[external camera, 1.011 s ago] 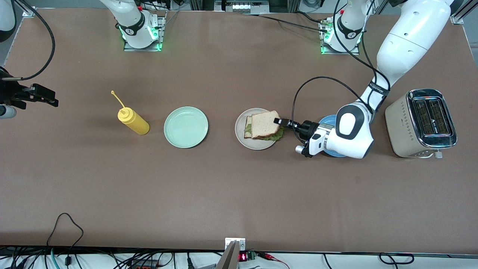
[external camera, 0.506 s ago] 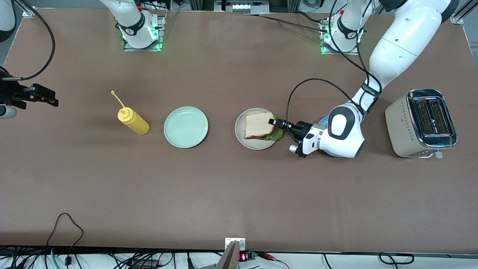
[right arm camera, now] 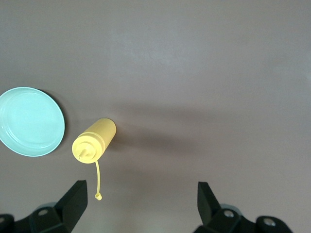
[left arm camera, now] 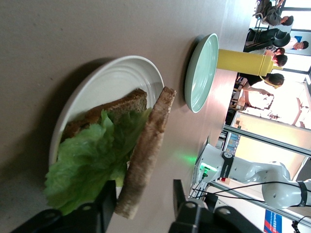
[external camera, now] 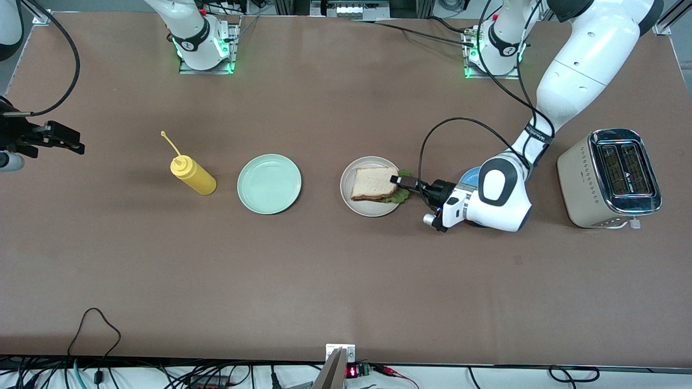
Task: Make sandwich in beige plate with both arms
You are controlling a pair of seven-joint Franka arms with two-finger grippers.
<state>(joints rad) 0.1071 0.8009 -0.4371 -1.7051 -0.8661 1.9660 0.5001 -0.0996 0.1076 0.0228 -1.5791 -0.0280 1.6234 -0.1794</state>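
Sandwich stacked on the beige plate, left gripper loosened at its edge

In the front view the sandwich (external camera: 374,183) lies on the beige plate (external camera: 351,202), lettuce (external camera: 397,196) poking out at about four o'clock. The left gripper (external camera: 401,181) sits low at the plate's three o'clock edge, its fingers (left arm camera: 104,206) parted on either side of the top slice (left arm camera: 148,155), not clamping it. A blue plate (external camera: 469,174) and a toaster (external camera: 608,178) follow at three o'clock, a mint-green plate (external camera: 269,183) and a yellow bottle (external camera: 194,175) at nine. The right gripper (external camera: 80,147) waits over the table's nine o'clock end, fingers spread wide and empty
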